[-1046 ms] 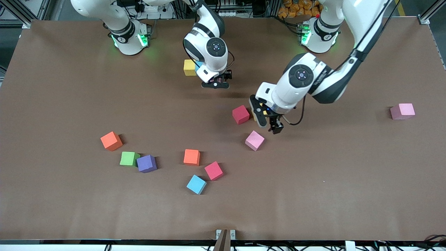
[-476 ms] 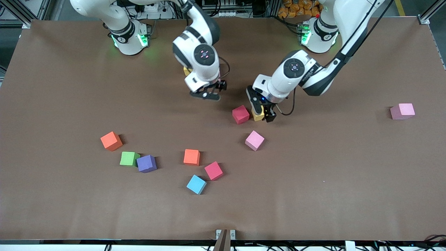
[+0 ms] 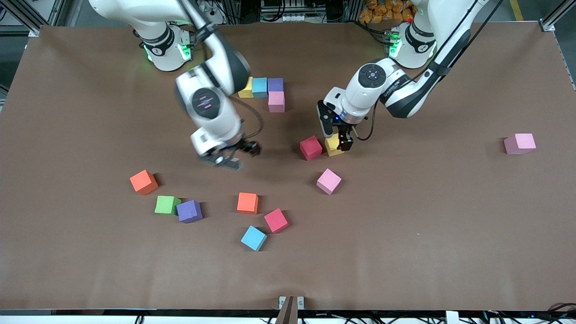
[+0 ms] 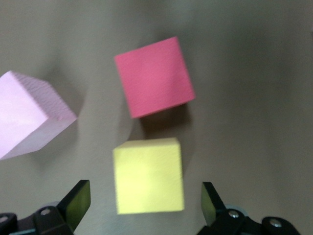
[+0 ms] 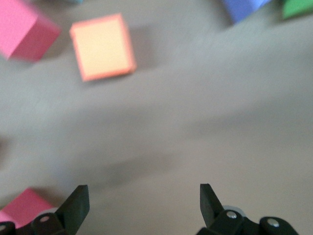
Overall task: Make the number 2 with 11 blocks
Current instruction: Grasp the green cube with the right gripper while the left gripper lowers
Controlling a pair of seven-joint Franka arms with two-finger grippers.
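1. The left gripper (image 3: 336, 135) hangs open, fingers either side of a yellow block (image 3: 333, 146) beside a red block (image 3: 311, 148).
2. The right gripper (image 3: 228, 158) is open over the bare counter (image 3: 405, 225).

The blocks (image 3: 329, 181) look like matte, faintly grainy foam. The worktop (image 3: 450, 234) is covered in dull brown paper-like sheet. Arm shells (image 3: 207, 103) are glossy white plastic.

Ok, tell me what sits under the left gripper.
A yellow block sits on the table under the open left gripper, between its fingers, beside a red block. The front view hides part of the yellow block; contact cannot be confirmed.
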